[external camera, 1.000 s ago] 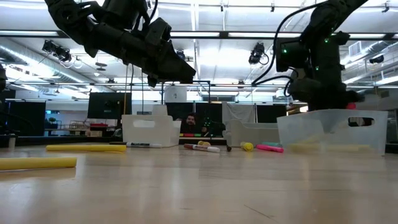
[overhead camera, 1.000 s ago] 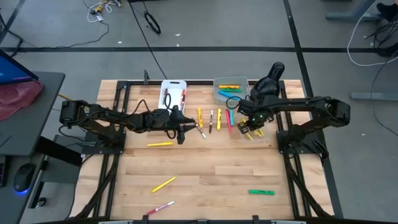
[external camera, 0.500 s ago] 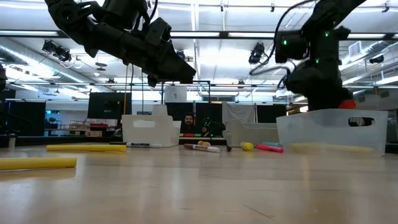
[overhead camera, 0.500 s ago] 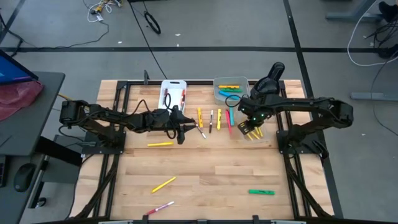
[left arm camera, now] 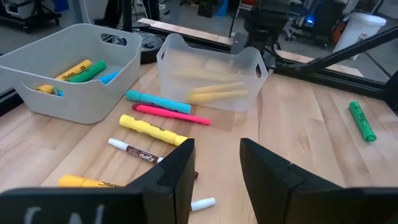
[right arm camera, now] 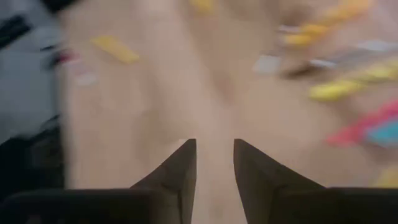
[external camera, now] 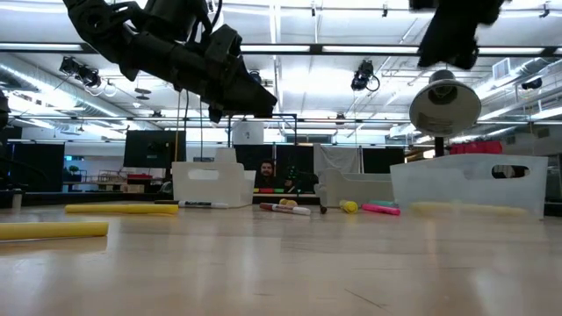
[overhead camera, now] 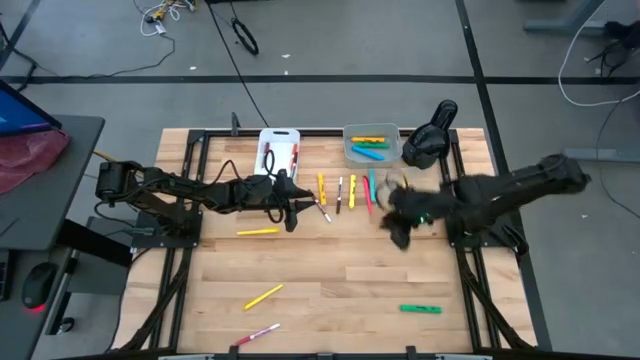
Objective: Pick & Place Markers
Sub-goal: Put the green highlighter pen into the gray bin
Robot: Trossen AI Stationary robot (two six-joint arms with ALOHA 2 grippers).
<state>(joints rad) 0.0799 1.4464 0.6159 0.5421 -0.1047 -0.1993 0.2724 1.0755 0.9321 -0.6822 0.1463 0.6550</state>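
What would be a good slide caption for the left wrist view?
Left gripper, jaws open and empty, hovers over scattered markers beside a grey bin and a clear bin.

The left arm is reaching in from the table's left side toward the middle, its left gripper hovering with the fingers parted and nothing between them. The right arm is moving fast at the right side (blurred), its right gripper showing a gap between empty fingers.
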